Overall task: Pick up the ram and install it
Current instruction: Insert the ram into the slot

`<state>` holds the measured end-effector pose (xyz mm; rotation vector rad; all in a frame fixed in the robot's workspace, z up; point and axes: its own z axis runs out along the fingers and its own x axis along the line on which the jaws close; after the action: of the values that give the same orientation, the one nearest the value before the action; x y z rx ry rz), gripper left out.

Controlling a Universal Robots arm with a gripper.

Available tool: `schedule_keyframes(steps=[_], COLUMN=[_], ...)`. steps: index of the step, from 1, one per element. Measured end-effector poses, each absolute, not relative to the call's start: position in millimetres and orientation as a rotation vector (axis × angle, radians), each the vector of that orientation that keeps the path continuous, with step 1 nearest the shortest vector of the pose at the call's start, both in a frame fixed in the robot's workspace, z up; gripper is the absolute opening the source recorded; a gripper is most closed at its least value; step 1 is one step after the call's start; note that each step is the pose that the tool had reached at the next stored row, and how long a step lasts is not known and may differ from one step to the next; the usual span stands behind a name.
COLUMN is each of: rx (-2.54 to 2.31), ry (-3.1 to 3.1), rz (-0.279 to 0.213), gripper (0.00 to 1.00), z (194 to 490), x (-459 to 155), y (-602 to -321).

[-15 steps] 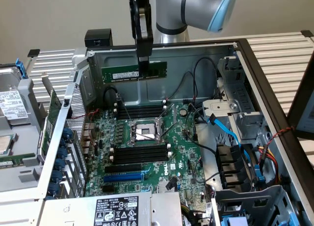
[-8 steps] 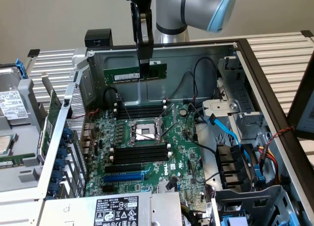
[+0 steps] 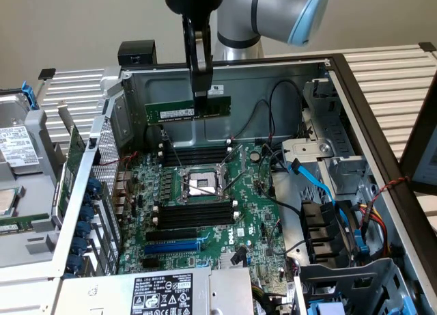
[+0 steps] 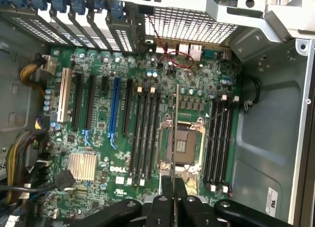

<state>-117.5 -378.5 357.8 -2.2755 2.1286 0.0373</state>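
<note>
Grey arm is running off the frame's upper centre | black gripper is pinching thin green ram stick between its jaws | grey metal case is holding green motherboard

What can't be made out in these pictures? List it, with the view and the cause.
- Exterior view: the ram's middle, covered by the gripper shut on it.
- Wrist view: the ram's faces; it shows edge-on.
- Exterior view: print on the white label near the bottom edge, too small to read.
</note>
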Motion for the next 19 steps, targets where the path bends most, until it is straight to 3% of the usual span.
schedule_keyframes(steps=[6, 19], rx=[-2.286, -2.22], ry=[2.146, 2.213], rz=[0.01, 0.008], gripper=[0.13, 0.13], z=[353, 330], x=[-118, -118], y=[-379, -383])
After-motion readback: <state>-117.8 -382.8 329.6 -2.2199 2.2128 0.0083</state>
